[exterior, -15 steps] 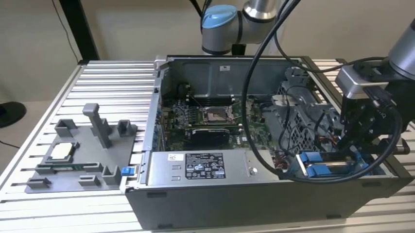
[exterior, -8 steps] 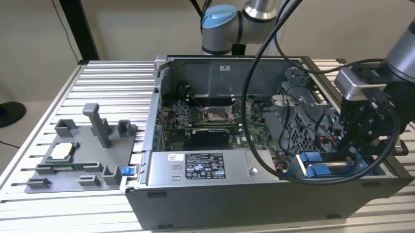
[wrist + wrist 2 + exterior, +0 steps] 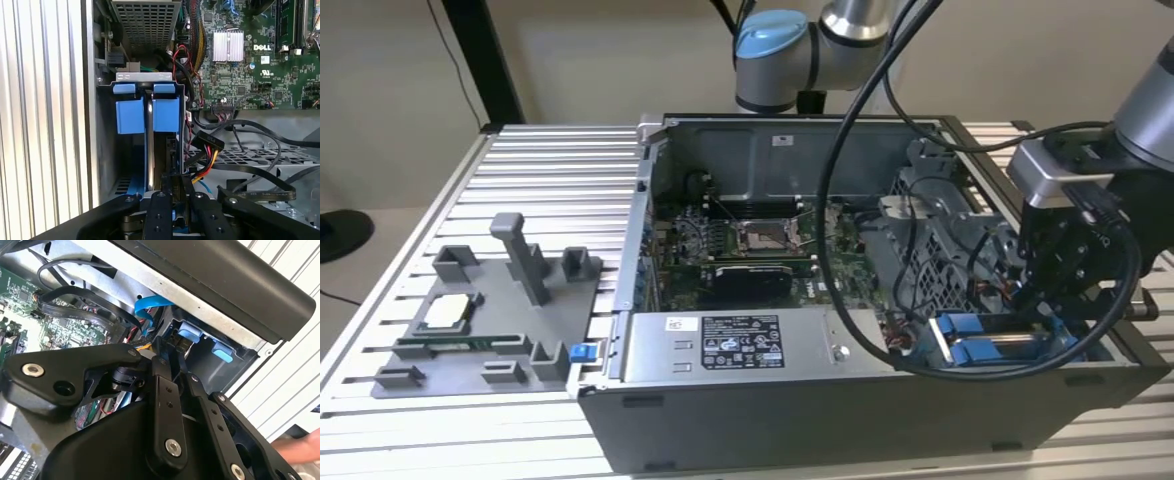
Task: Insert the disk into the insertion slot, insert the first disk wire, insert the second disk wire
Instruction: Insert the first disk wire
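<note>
Nearest me, the gripper [image 3: 177, 181] hangs at the insertion slot [image 3: 131, 115], in the near corner of the PC case [image 3: 854, 420] on the exterior view's right; whether it grips anything, I cannot tell.

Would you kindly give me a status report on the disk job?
Gripper low at insertion slot. Disk's blue carrier in slot, apparently seated. Black connector with coloured wires close beside gripper.

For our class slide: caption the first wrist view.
Gripper close to the blue-railed insertion slot, beside the green motherboard.
</note>
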`<action>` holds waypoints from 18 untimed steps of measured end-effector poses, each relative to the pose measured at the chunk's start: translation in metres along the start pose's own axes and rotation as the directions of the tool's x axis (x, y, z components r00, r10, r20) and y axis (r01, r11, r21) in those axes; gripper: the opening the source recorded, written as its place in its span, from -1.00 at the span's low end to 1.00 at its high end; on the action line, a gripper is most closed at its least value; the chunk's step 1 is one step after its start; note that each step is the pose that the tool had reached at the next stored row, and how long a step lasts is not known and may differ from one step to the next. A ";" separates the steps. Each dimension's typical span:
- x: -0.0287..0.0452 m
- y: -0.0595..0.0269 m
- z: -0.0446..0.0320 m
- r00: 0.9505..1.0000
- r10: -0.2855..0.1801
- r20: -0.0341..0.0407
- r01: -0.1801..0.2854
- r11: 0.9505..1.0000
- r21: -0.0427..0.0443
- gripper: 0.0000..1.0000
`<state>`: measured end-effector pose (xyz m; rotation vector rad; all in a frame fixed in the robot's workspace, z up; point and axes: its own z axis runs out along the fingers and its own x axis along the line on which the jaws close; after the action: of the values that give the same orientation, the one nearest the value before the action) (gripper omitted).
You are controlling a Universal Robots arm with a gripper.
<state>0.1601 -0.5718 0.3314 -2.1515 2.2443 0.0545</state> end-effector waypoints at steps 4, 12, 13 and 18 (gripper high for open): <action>-0.0005 0.0000 -0.0106 1.000 0.000 -0.001 0.000 1.000 0.000 1.00; -0.0033 0.0002 -0.0410 1.000 0.000 -0.001 0.000 1.000 0.000 1.00; -0.0045 0.0002 -0.0421 1.000 0.000 -0.001 0.000 1.000 0.000 1.00; -0.0169 0.0005 -0.0440 1.000 0.000 -0.001 0.000 1.000 0.000 1.00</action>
<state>0.1604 -0.5570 0.3761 -2.1520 2.2448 0.0532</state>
